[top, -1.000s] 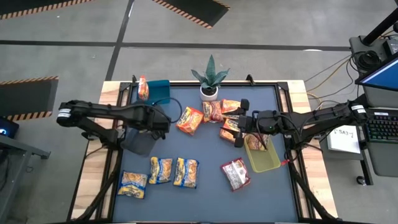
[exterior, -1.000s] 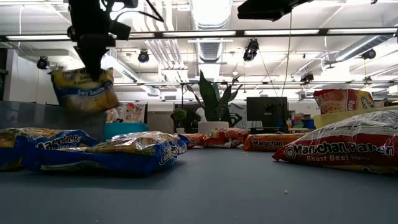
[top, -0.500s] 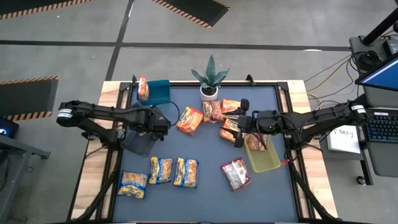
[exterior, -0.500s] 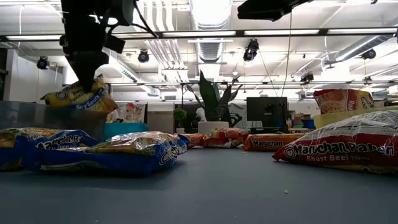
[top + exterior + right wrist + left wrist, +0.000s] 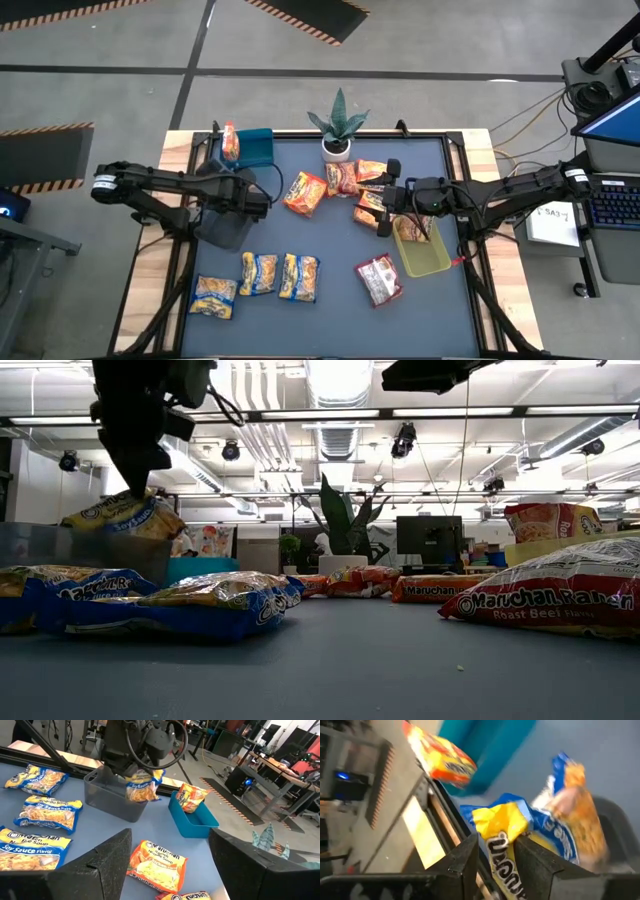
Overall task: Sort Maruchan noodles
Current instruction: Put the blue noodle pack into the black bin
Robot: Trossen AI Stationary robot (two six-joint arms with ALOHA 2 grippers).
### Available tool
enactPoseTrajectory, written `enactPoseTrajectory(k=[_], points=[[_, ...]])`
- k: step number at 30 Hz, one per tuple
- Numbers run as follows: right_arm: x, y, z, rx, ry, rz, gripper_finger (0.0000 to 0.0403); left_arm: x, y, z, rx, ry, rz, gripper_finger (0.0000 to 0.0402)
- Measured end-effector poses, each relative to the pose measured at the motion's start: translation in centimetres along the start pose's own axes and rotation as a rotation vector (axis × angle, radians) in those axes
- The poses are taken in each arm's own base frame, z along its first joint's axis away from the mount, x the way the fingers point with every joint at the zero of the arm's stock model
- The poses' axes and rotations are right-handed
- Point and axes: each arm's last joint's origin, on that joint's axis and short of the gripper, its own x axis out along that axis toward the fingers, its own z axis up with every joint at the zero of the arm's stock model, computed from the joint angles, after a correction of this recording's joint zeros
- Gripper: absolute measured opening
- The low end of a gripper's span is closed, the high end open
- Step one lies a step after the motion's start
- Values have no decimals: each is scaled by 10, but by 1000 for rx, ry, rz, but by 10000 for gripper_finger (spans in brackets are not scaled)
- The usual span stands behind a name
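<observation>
Resting against the rim of a grey bin (image 5: pixel 117 795) at the high view's left-centre, a yellow-and-blue noodle packet (image 5: pixel 141 786) sits below the left gripper (image 5: pixel 496 851), fingers parted; the right gripper (image 5: pixel 384 213), jaws apart, hovers right of centre.

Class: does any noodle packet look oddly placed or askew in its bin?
Yes. An orange packet stands on edge against the end wall of the blue bin, poking above the rim. A yellow-and-blue packet sits tilted over the grey bin, under the left claw.
</observation>
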Motion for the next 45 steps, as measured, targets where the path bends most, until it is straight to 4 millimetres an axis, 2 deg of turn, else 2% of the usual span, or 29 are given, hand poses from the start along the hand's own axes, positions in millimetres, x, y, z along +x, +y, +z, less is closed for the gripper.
enactPoseTrajectory(k=[11,19,24,29,34,38,41,45], points=[[0,0,0,0,0,0,260,5,-8,1,-98,56,-29,108],[0,0,0,7,1,1,260,10,-16,0,-36,122,-14,169],[0,0,0,6,4,1,260,1,-9,1,2,183,-20,202],[0,0,-1,6,5,2,260,-16,-1,10,69,154,-113,207],[0,0,-1,5,8,3,260,-36,3,14,245,144,-267,194],[0,1,-3,1,18,6,260,-49,-5,6,357,200,-489,167],[0,1,-5,-2,29,8,260,-42,-14,-13,406,316,-581,133],[0,1,-5,-2,28,8,260,-18,-25,-33,411,347,-504,72]])
